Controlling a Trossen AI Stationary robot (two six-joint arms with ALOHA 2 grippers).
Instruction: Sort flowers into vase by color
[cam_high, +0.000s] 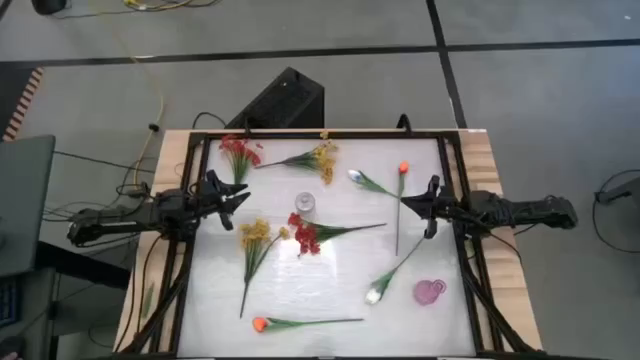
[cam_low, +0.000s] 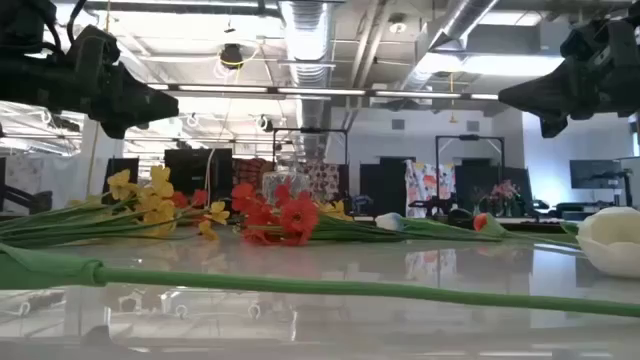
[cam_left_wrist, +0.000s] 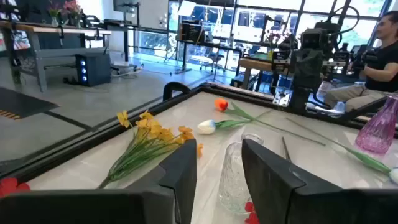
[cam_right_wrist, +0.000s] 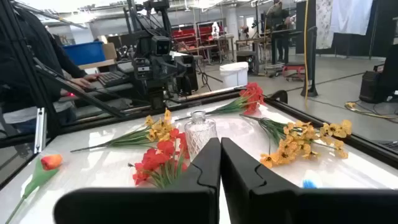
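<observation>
No flower has yet been placed in a vase; sorting appears not to have begun. The clear glass vase (cam_high: 305, 203) stands empty near the table's centre, and a pink vase (cam_high: 430, 292) stands empty at the near right. All stems lie flat on the table: red sprays at far left (cam_high: 238, 150) and centre (cam_high: 305, 236), yellow sprays at far centre (cam_high: 320, 158) and centre-left (cam_high: 255, 236), orange tulips at far right (cam_high: 403, 168) and near left (cam_high: 260, 324), white tulips far (cam_high: 356, 177) and near right (cam_high: 373, 294). The left gripper (cam_high: 238, 192) hovers left of the clear vase, fingers parted, holding nothing. The right gripper (cam_high: 428, 207) hangs at the right, fingers closed, empty.
</observation>
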